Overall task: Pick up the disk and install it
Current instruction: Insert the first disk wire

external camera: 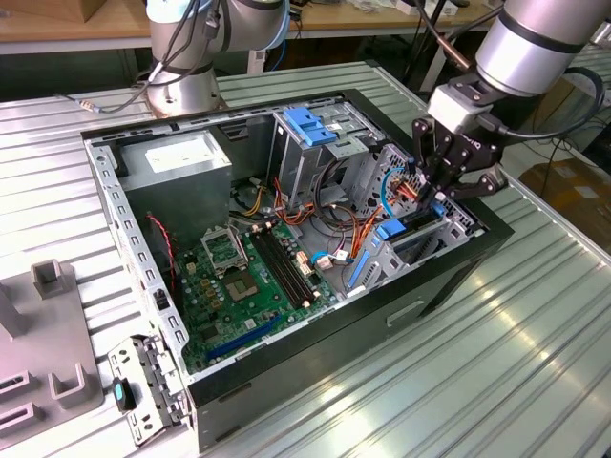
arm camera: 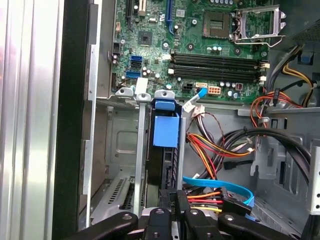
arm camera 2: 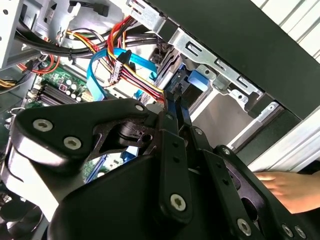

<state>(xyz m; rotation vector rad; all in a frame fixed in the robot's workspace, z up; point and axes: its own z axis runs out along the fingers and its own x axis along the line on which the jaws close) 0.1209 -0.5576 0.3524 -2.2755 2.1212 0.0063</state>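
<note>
Now the gripper [external camera: 431, 196] sits low over the drive bay at the front corner of the open computer case [external camera: 458, 262], on the exterior view's right. Its fingers are closed together on the disk [arm camera: 165, 150] — in the second wrist view the two thin fingertips [arm camera 2: 176, 102] pinch the upper edge of the blue carrier rail. The disk stands on its edge inside the metal drive bay [arm camera: 141, 150], so it is directly under the gripper, and its long axis runs down into the bay, in line with the gripper's own reach. In the first wrist view the blue rail and its tab are between the two grey walls of the bay, close to the black side wall of the case, and the dark body of the drive goes down below them. I judge that the disk is already partly inside its slot; how deep it sits I cannot tell.

Just beside the bay lie a blue flat cable [arm camera: 220, 187] and a bundle of red and yellow wires [arm camera: 215, 150] — near the disk, but I cannot see them touching it. A person's hand [arm camera 2: 292, 187] rests on the counter [external camera: 535, 363] outside the case.
</note>
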